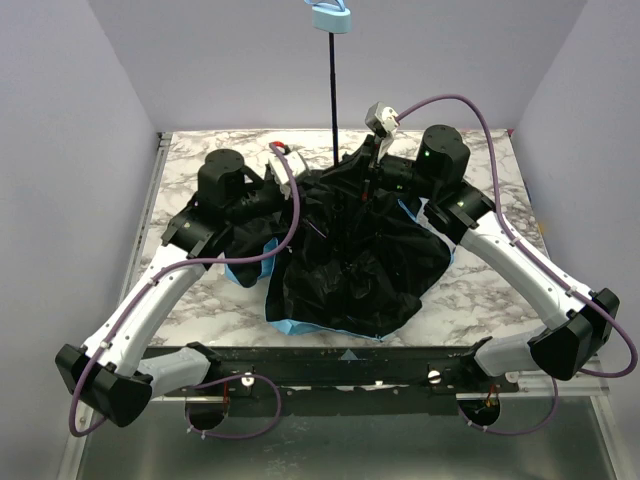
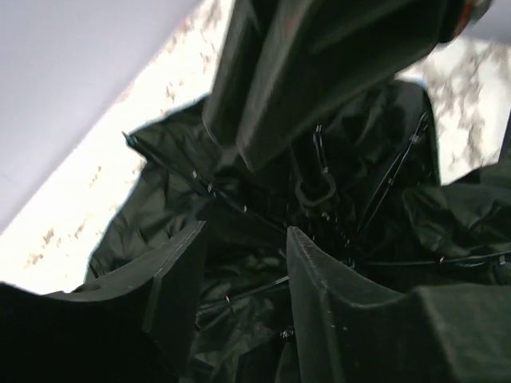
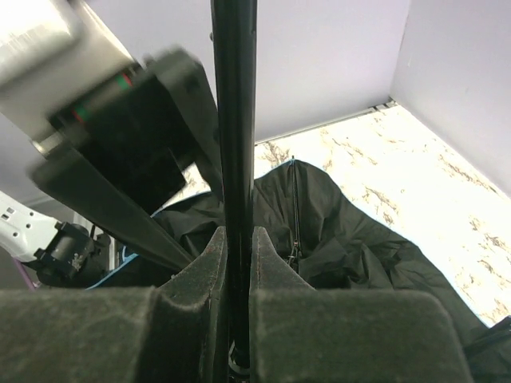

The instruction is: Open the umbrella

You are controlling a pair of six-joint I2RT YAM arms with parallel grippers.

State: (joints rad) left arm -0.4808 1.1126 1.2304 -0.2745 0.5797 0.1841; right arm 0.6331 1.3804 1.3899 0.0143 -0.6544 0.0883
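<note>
The umbrella lies on the marble table with its black inside up and sky-blue edges showing. Its thin black shaft stands up to the light-blue handle at the top of the top view. My right gripper is shut on the shaft low down, just above the canopy, and shows in the top view. My left gripper is open, its fingers spread over the black fabric and ribs near the hub. It sits left of the shaft in the top view.
A white and red piece is part of the left wrist. The marble table is boxed in by grey walls at the left, back and right. The two wrists are close together over the canopy.
</note>
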